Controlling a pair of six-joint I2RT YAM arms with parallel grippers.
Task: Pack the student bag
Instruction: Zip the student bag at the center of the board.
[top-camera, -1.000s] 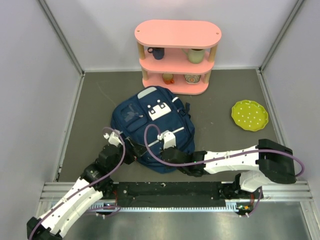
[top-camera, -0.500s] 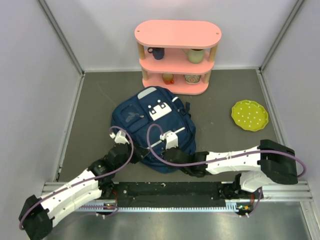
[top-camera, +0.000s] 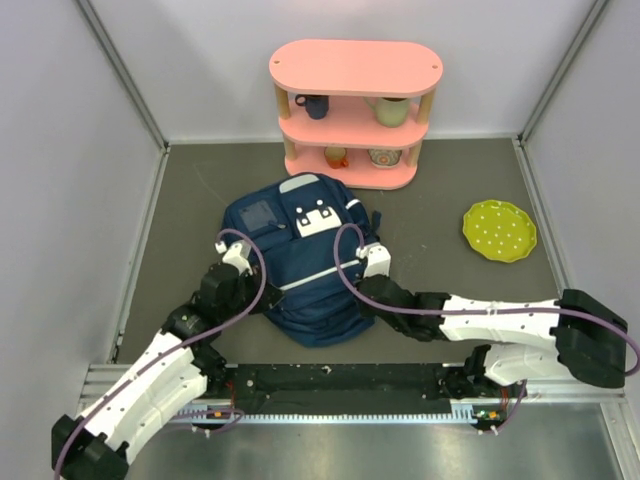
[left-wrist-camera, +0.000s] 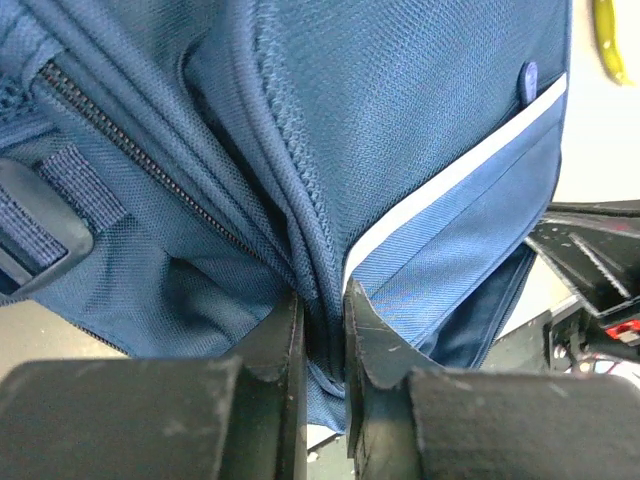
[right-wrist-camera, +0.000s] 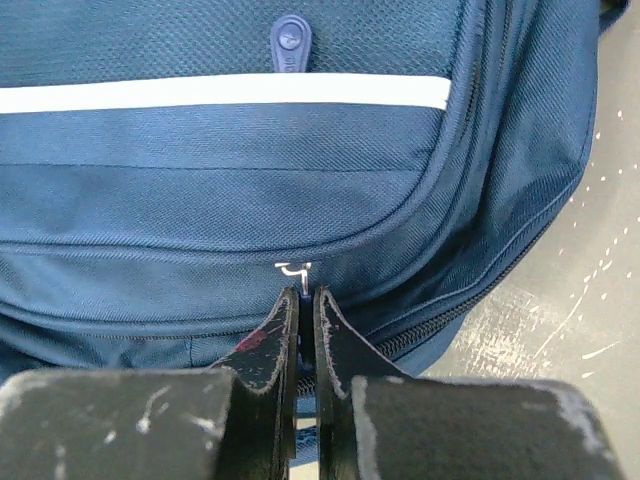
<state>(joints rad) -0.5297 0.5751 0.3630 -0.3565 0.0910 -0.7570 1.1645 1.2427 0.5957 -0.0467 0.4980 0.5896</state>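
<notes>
A: Top external view: where is the bag (top-camera: 300, 270)?
B: Flat on the table (top-camera: 180, 200), between the claws; left claw (top-camera: 250, 297) at its left edge, right claw (top-camera: 362, 292) at its right.
A: Left wrist view: grip?
B: Nearly closed, pinching a fold of bag fabric; stripe (left-wrist-camera: 450, 170) just right of the tips.
A: Right claw?
B: Closed on a zip link (right-wrist-camera: 294, 268) at its tips.

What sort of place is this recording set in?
Probably a robot lab test cell: plain pale walls box in a grey table, a metal rail lines its near edge, and a pink shelf and backpack look like props.
</notes>
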